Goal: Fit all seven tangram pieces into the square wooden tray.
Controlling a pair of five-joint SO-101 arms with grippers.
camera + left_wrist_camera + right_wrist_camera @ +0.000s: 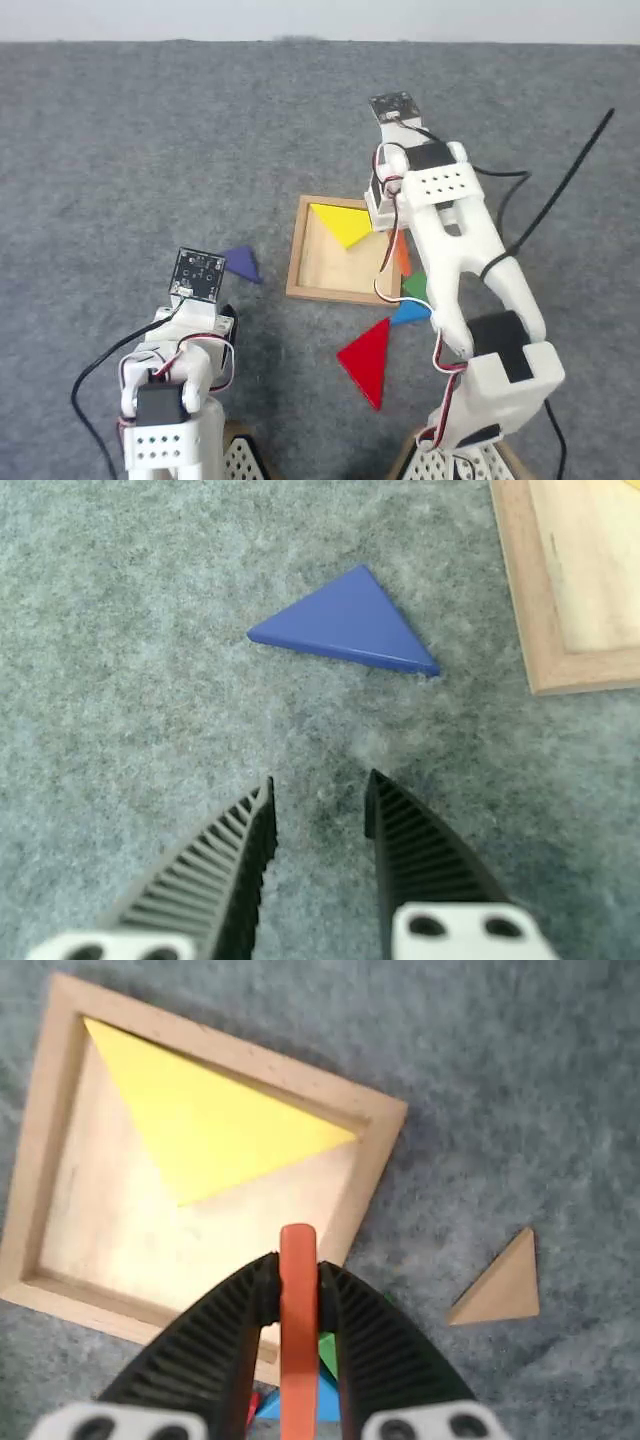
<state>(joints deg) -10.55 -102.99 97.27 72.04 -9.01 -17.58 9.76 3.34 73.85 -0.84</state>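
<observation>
Pinching an orange piece (298, 1340) edge-on between its closed jaws, the right gripper (297, 1270) hangs over the rim of the tray (375, 1120), where a yellow triangle (215, 1130) already lies inside. Released edge-on, the piece could tip onto the rim and miss the tray floor. The left gripper (320, 800), part open and empty, hovers outside the tray near a blue triangle (350, 625).

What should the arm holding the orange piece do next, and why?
Probably shift the right gripper a little inward, over the bare floor of the tray, before lowering. It is shut on the orange piece, held on edge about over the tray's rim. The yellow triangle fills only one part of the tray, so open wood lies just beyond.
</observation>
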